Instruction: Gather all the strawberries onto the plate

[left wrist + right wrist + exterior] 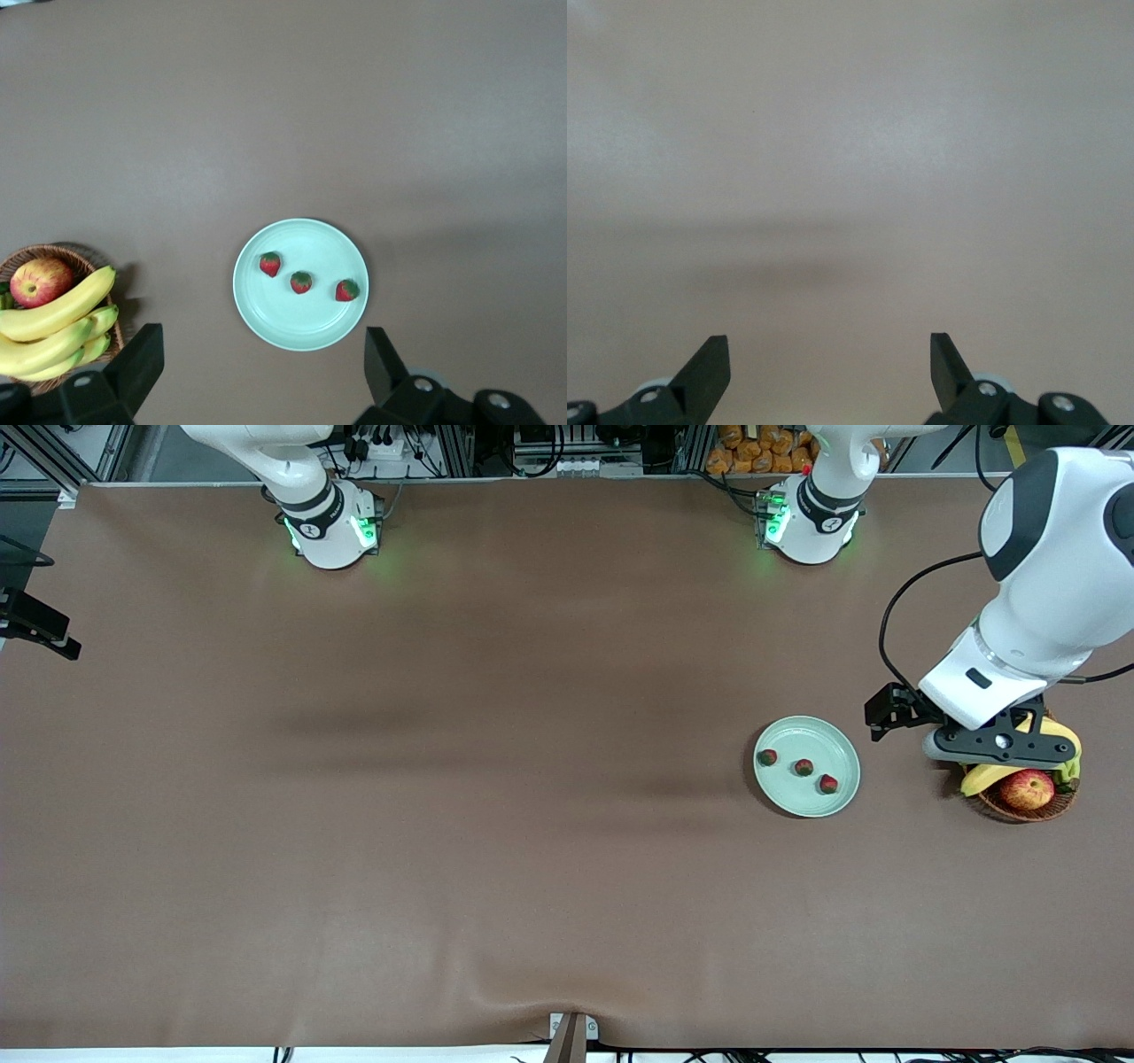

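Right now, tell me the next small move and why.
Probably none beyond parking the left gripper: all three strawberries already lie on the plate, and its open fingers hold nothing. The right gripper waits open over bare table.

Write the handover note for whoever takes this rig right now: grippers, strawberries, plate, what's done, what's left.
Left gripper: open, empty, up over the wicker basket of bananas and an apple at the left arm's end of the table.
Right gripper: open, empty, over bare table; its arm waits.
Plate: beside the basket, holding all three strawberries in a row.
Done: every strawberry in view is on the plate.
Left: no strawberry remains on the table; only retract the left arm.
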Controlling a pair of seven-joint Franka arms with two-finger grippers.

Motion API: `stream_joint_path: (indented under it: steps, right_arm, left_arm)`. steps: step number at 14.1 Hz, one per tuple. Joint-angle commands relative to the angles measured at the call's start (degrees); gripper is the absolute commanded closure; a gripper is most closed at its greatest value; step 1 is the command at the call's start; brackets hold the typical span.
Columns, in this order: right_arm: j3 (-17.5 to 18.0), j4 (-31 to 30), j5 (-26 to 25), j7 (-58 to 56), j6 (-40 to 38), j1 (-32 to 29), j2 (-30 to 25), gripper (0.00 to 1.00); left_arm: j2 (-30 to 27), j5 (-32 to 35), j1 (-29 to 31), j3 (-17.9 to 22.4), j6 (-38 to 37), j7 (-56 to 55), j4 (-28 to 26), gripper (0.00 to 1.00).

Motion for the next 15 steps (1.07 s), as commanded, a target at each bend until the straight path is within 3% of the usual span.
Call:
stream_joint_path:
  steps: [1, 3, 6, 8, 15]
  right_arm:
    - [0.24, 1.36, 0.00, -0.20, -0.31, -0.41, 0.68, 0.00]
    - [0.24, 1.36, 0.00, -0.20, -0.31, -0.41, 0.68, 0.00]
    - [0.24, 1.36, 0.08, -0.20, -0.31, -0.41, 0.68, 0.00]
    - [0.24, 1.36, 0.08, -0.20, -0.31, -0.32, 0.68, 0.00]
    - [0.24, 1.36, 0.17, -0.20, -0.31, -0.15, 0.68, 0.00]
  left_arm:
    - [-4.46, -2.02, -0.25, 0.25, -3.82, 0.19, -0.95, 0.00]
    - [-7.63, -5.87, -1.22, 0.86, -7.87, 0.19, -1.30, 0.00]
    - [-8.26, -6.15, -2.97, 2.60, -7.97, 0.19, -1.04, 0.00]
    - [-7.03, -6.07, -5.00, 5.51, -7.01, 0.36, -0.51, 0.00]
    - [-5.00, -5.54, -5.27, 6.49, -6.83, -0.95, 2.13, 0.00]
